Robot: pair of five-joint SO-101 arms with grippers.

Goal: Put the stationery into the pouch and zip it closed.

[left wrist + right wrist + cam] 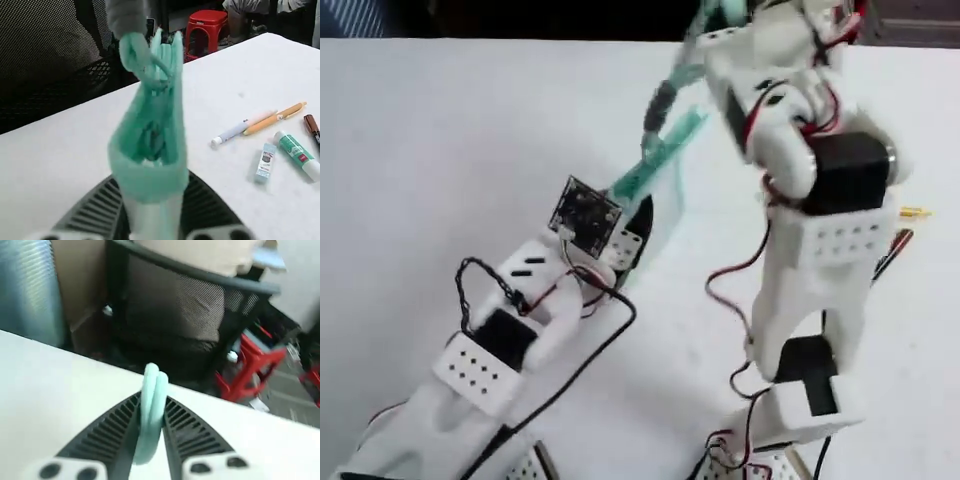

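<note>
The teal pouch (pixel 147 150) is held up off the table, stretched between both arms. My left gripper (pixel 150 205) is shut on its lower end, and in the high view (pixel 630 235) the pouch (pixel 655 165) slants up from it. My right gripper (pixel 150 407) is shut on the pouch's teal loop (pixel 151 385), near the table's far edge (pixel 715 30). The loop (pixel 140 57) also appears in the left wrist view. On the table lie a white pen (pixel 242 127), an orange pen (pixel 275 117), a brown marker (pixel 312 129), a glue stick (pixel 297 155) and an eraser (pixel 265 162).
The white table (pixel 440 150) has free room on its left half. The right arm's body (pixel 820 230) stands over the stationery, with just pen tips (pixel 915 212) peeking out beside it. A black mesh chair (pixel 190 315) and a red stool (pixel 207 25) stand beyond the far edge.
</note>
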